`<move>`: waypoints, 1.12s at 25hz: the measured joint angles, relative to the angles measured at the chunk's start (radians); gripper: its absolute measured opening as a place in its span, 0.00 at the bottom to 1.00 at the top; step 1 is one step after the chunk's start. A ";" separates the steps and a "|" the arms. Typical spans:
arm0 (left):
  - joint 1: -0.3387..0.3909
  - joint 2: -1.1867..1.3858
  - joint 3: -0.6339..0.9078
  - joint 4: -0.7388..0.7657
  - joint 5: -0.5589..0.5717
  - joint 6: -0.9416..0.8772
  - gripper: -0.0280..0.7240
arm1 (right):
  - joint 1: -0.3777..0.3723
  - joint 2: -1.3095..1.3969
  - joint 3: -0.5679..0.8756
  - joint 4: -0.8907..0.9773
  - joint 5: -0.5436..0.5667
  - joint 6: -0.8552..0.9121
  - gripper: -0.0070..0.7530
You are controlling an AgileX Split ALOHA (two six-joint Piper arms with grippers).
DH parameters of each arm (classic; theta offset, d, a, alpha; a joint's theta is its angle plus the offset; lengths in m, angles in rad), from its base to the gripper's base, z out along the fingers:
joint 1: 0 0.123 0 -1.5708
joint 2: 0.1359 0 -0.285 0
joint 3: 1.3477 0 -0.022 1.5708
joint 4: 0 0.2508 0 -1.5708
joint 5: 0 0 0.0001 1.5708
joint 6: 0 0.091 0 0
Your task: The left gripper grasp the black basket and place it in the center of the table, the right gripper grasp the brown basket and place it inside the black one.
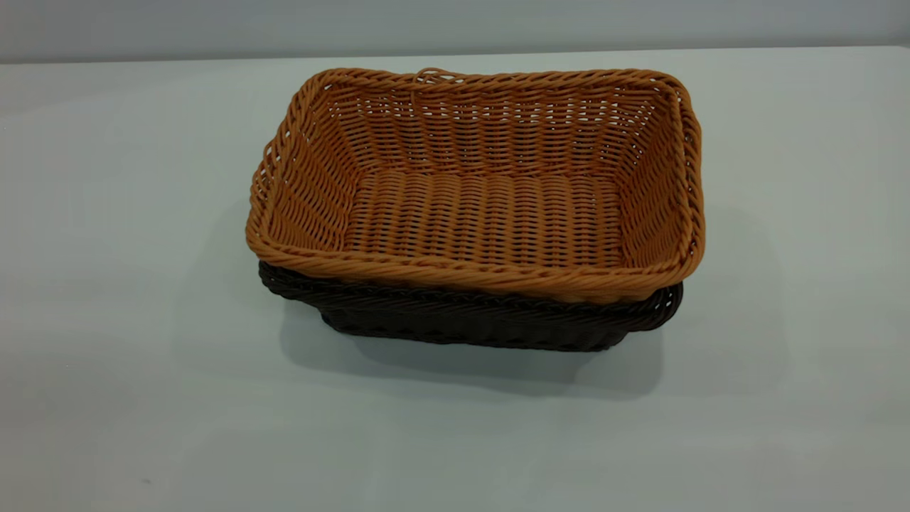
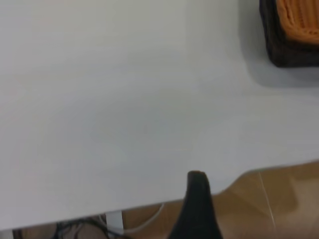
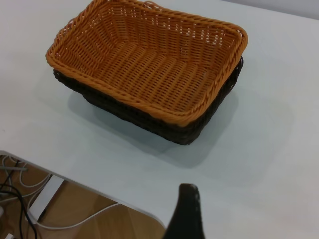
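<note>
With the brown basket (image 3: 149,59) already nested in the black basket (image 3: 144,118) mid-table (image 1: 106,320), both lie well ahead of my empty grippers, whose opening I cannot tell.

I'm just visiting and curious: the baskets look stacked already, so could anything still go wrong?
Perhaps little. The brown basket rides high in the black basket, its rim overhanging at the left, so it may not be fully seated and a knock could shift it. Both claws are back by the table edge, so a knock seems unlikely.
</note>
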 joint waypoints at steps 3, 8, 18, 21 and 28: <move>0.000 -0.074 0.000 0.000 0.000 -0.009 0.77 | 0.000 0.000 0.000 0.000 0.000 0.000 0.76; 0.000 -0.096 0.000 0.005 0.001 -0.039 0.77 | 0.000 0.000 0.000 0.001 0.000 0.000 0.76; 0.000 -0.096 0.000 0.067 0.001 -0.133 0.77 | 0.000 0.000 0.000 0.003 0.000 0.000 0.76; 0.000 -0.096 0.000 0.067 0.001 -0.134 0.77 | 0.000 0.000 0.000 0.003 0.000 0.000 0.76; 0.000 -0.096 0.000 0.068 0.001 -0.136 0.77 | -0.004 0.000 0.000 0.002 0.000 -0.001 0.76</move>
